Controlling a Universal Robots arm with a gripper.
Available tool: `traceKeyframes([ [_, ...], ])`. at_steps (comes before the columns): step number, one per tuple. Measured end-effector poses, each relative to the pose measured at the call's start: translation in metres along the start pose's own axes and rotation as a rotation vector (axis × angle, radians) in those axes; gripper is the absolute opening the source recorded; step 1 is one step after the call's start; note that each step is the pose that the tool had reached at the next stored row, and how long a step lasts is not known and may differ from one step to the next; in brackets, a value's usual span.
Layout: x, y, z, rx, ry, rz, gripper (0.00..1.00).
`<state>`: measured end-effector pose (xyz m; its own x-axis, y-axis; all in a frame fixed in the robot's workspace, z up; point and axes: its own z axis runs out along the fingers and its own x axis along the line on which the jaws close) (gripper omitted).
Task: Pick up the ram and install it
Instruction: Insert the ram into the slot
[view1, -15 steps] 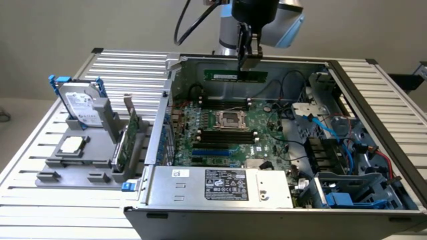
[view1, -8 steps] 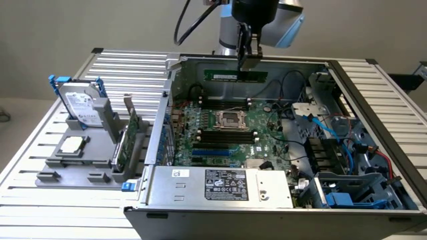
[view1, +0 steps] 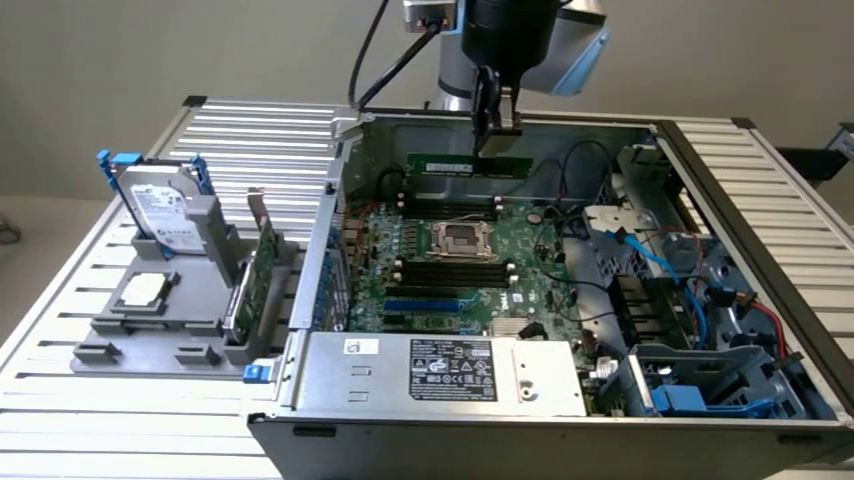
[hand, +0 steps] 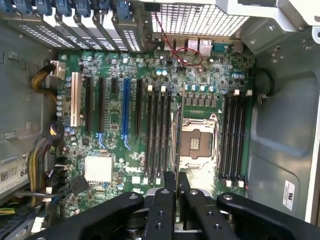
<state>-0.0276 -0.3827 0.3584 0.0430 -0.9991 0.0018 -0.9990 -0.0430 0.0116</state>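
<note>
The ram (view1: 470, 164), a narrow green stick, hangs level above the far part of the open computer case (view1: 747, 190). My gripper (view1: 497, 142) is shut on its top edge, near the end at the exterior view's right. In the wrist view the ram (hand: 177, 130) is edge-on, a thin line running out from between my gripper's (hand: 177, 178) fingers. It hovers over the motherboard (hand: 200, 80), between the black memory slots (hand: 159, 132) and the CPU socket (hand: 197, 142). More black memory slots (hand: 234, 135) lie on the socket's other side.
A grey holder (view1: 147, 335) at the exterior view's left carries a hard drive (view1: 167, 210), an expansion card (view1: 254, 280) and a CPU chip (view1: 144, 290). The power supply (view1: 441, 370) fills the case's near side. Cables and drive bays (view1: 681, 290) crowd the exterior view's right.
</note>
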Motion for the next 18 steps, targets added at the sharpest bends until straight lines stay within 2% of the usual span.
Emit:
traceKeyframes([
  [10, 0.025, 0.0009, 0.0183, -0.0007, -0.0001, 0.0, 0.14],
  [18, 0.031, 0.0015, 0.0328, -0.0007, 0.0001, -0.012, 0.14],
])
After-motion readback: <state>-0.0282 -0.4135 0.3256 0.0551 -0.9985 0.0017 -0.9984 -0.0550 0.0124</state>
